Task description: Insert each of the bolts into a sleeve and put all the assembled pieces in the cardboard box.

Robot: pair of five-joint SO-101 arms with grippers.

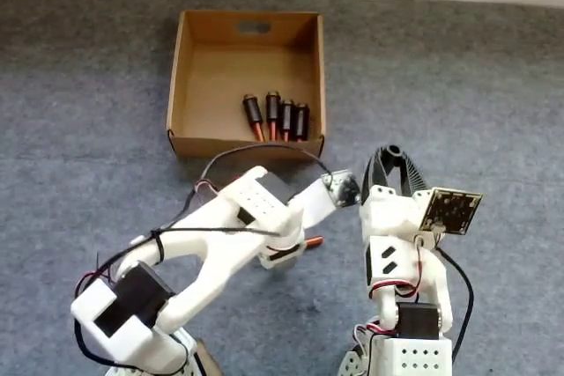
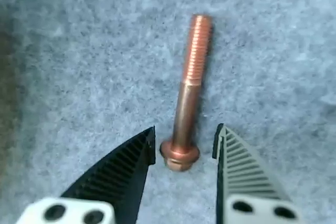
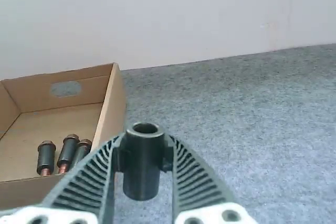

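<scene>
**Four pieces boxed, one bolt and one sleeve outside**

Count: one box [image 1: 174,85], four assembled pieces [image 1: 273,110] inside it, one loose bolt [image 2: 189,93], one loose sleeve [image 3: 143,171], and two arms.

In the high view the box sits on the grey counter [image 1: 88,129] toward 12 o'clock, open side up. The four pieces lie side by side near its 5 o'clock corner. Each is a black sleeve with a copper tip poking out toward 6 o'clock.

The bolt is copper-coloured, with a flanged hex head, a smooth shank and a threaded end. It lies flat on the counter at about 6 o'clock from the box, and its tip shows just beside the left arm.

The left pincer [image 2: 184,145] is released. Its jaws are spread a little wider than the bolt head and stand one on each side of it, with a small gap at each.

The sleeve is a short black tube, held upright with its bore facing up. The right pincer [image 3: 144,142] is clenched on it, both jaws pressing its sides, raised at about 4 o'clock from the box.
</scene>
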